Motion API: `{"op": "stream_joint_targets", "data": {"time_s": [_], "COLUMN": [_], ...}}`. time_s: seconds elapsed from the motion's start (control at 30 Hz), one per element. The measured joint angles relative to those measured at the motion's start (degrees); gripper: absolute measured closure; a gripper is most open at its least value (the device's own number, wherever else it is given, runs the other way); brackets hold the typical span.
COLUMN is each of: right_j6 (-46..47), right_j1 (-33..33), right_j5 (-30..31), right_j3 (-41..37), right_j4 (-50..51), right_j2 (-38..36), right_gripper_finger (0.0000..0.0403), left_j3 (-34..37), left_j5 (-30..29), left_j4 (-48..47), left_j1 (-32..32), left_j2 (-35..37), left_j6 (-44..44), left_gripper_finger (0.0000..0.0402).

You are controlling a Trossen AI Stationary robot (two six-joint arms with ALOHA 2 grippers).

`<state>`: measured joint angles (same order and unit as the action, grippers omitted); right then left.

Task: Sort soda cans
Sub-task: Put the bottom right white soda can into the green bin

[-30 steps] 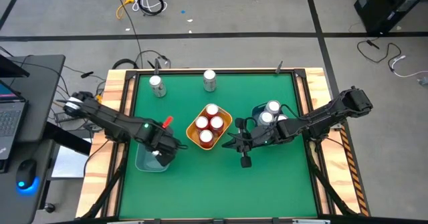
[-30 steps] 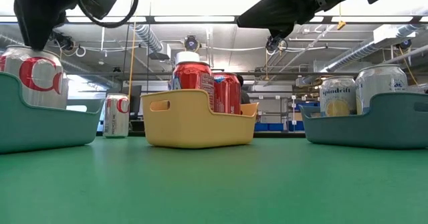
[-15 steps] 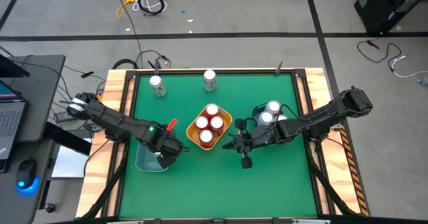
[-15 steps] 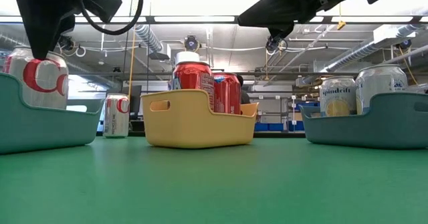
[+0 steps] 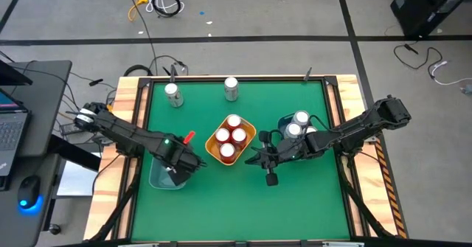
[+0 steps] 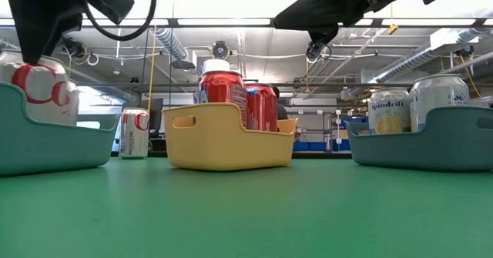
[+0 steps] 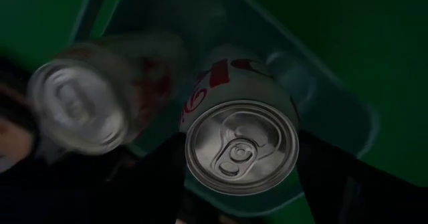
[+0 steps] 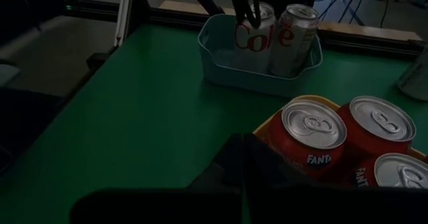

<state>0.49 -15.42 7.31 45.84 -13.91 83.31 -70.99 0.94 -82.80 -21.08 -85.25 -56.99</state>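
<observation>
At the lower left of the high view, the left gripper reaches into the blue-grey bin, its fingers set on either side of a silver Coke can (a second silver can stands beside it), though whether they press it I cannot tell. The right gripper hovers with fingers together just right of the yellow bin of red cans at centre.

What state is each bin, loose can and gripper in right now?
Yellow bin: holds four upright red cans.
Left bin: holds two silver cans.
Right bin: holds upright pale cans.
Two loose cans: upright near the far edge.
Left gripper: at one silver can in the left bin.
Right gripper: jaws shut, empty.
</observation>
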Motion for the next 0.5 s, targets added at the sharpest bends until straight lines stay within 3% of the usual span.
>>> {"op": "stream_joint_targets", "data": {"time_s": [0.3, 0.5], "right_j6": [0.0, 0.2], "right_j1": [0.0, 0.0], "right_j5": [0.0, 0.0], "right_j3": [0.0, 0.0], "right_j4": [-0.2, -0.2], "right_j2": [0.0, 0.0], "right_gripper_finger": [0.0403, 0.0403], "left_j3": [-0.3, -0.4], "left_j5": [3.6, 2.0], "left_j4": [-4.6, -5.8], "left_j1": [-1.5, -3.5], "left_j2": [0.0, 0.1], "left_j6": [0.9, -0.4], "left_gripper_finger": [0.0160, 0.0160]}}
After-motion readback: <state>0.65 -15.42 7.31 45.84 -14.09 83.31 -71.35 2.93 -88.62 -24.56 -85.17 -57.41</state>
